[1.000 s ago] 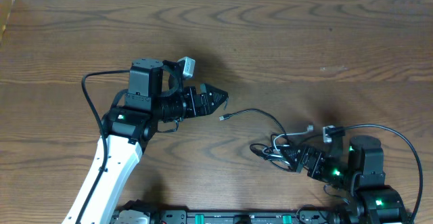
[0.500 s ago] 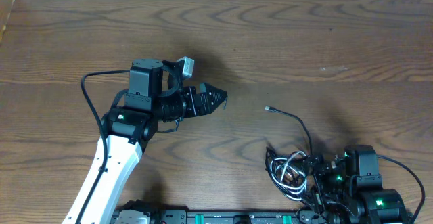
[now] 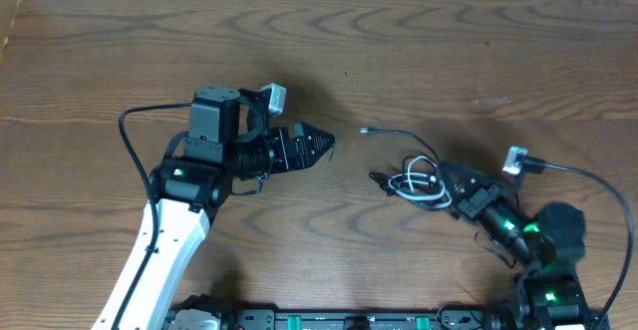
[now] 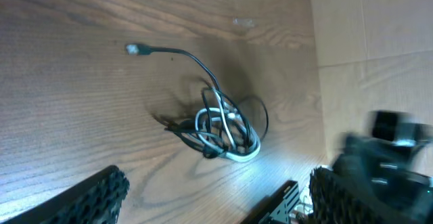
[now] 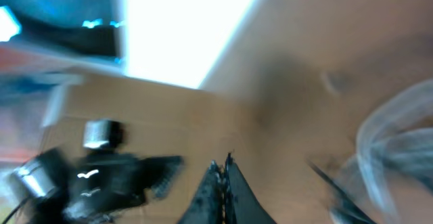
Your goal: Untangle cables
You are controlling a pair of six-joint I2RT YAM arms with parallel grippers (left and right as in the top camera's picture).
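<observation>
The cables (image 3: 414, 182) lie as one tangle of thin black and white cords on the wooden table, right of centre. One black end with a small plug (image 3: 365, 130) trails up and left. My right gripper (image 3: 447, 176) is shut, its tip at the tangle's right side. In the right wrist view its fingers (image 5: 222, 166) are pressed flat together with nothing seen between them, and the blurred white cable (image 5: 399, 136) is off to the right. My left gripper (image 3: 322, 147) stands open, well left of the tangle. The left wrist view shows the tangle (image 4: 220, 126) ahead of the left gripper (image 4: 216, 204).
A cardboard edge (image 3: 8, 21) stands at the table's far left corner. A black rail (image 3: 339, 321) runs along the front edge. The left arm's white link (image 3: 164, 245) crosses the front left. The right arm's body (image 4: 392, 160) shows blurred in the left wrist view.
The right arm swung from the front edge up toward the middle, and the tangle moved with it. Its jaws went from open to shut. The left arm stayed still.
</observation>
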